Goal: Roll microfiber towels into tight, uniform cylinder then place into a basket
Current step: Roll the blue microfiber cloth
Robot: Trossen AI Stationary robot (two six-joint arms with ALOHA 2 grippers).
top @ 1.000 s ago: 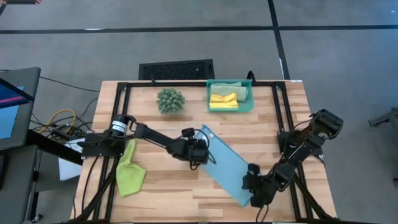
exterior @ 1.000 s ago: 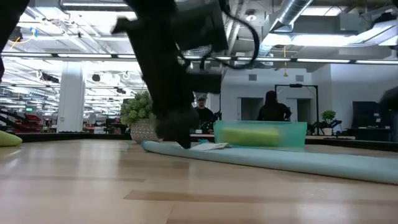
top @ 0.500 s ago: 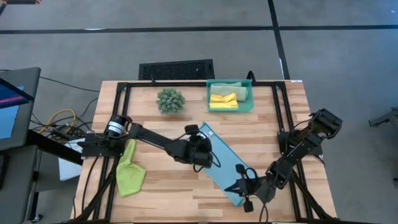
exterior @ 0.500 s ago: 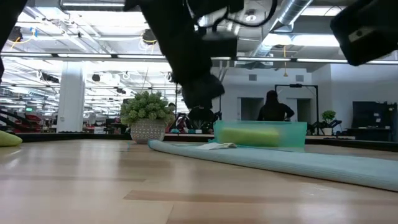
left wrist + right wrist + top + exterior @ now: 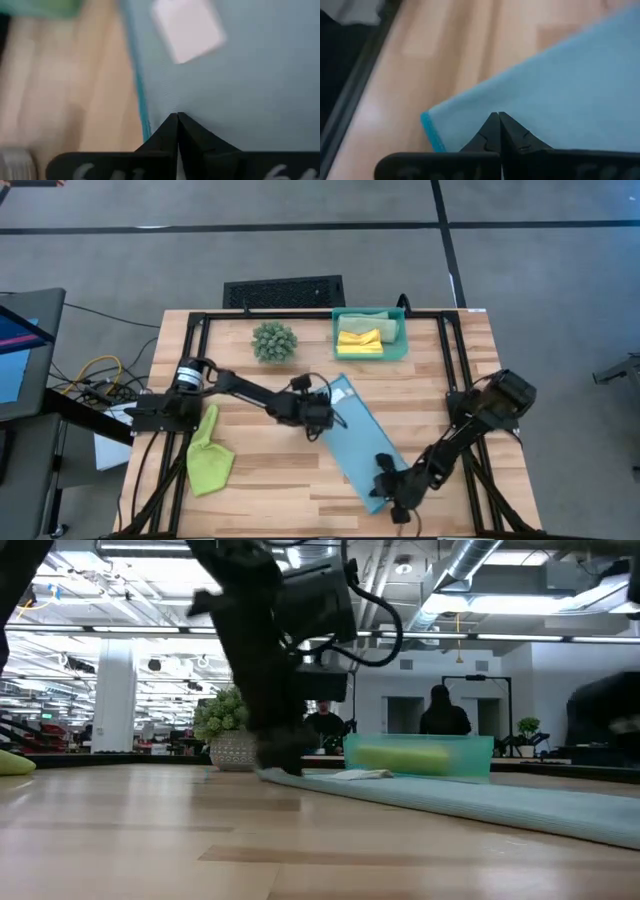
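Right gripper (image 5: pixel 385 485) of mine is at the near end of the light blue towel (image 5: pixel 360 442), fingers (image 5: pixel 490 131) pinched shut with the tips over the cloth beside its near corner. A second ago it was already on the cloth's near end; it has moved left along with that end. My left gripper (image 5: pixel 322 416) is pressed shut at the towel's far end, on the long edge that faces the lime green towel (image 5: pixel 209 460). It dipped toward the middle of the table half a second back and has come back up toward the far corner. The towel itself has turned a little: flat, unrolled, lying diagonally across the middle of the table. I read this as both ends being lined up for a roll that has not started.

Whether either pair of tips has cloth pinched or only presses on it, I cannot tell; my wrist views show only closed tips against blue fabric. A white tag (image 5: pixel 189 28) shows near the far end.

Beyond the towel's far end, the basket (image 5: pixel 400 348) holds the yellow towel (image 5: pixel 359 340) and the sage green towel (image 5: pixel 368 317), their shapes hard to judge. Past the towel, left of the basket, stands the plant ball (image 5: pixel 273 341).
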